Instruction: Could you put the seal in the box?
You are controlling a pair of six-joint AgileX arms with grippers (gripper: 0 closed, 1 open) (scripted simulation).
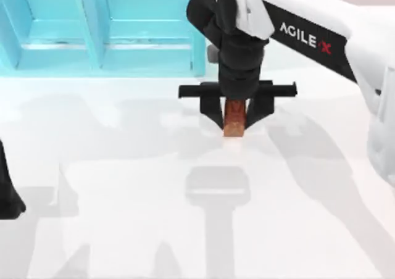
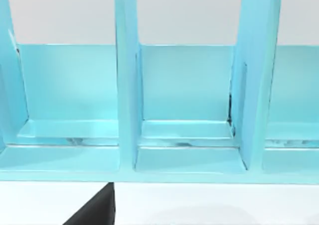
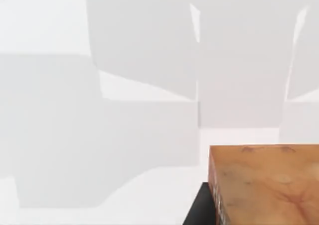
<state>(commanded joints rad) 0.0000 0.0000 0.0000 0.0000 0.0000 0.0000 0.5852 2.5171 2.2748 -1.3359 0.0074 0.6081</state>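
In the top view, the right hand (image 1: 234,120) hung over the middle of the white table (image 1: 123,186), its two dark fingers pinching the seal (image 1: 234,119) between them. The seal's paler lower end pointed toward the near side of the table, and whether it touched the surface could not be told. The turquoise box (image 1: 99,38) stood at the far left of the table, just beyond the hand and to its left, with its compartments bare. The left arm sat parked at the left edge.

In the left wrist view, the box (image 2: 184,135) showed upright dividers and nothing inside; whether the left hand was spread or pressed together could not be told.

In the right wrist view, the seal's (image 3: 264,185) orange-tan end loomed close over the table (image 3: 75,135).

By this showing the grasp was made; carrying the seal over the box and letting it go was left.
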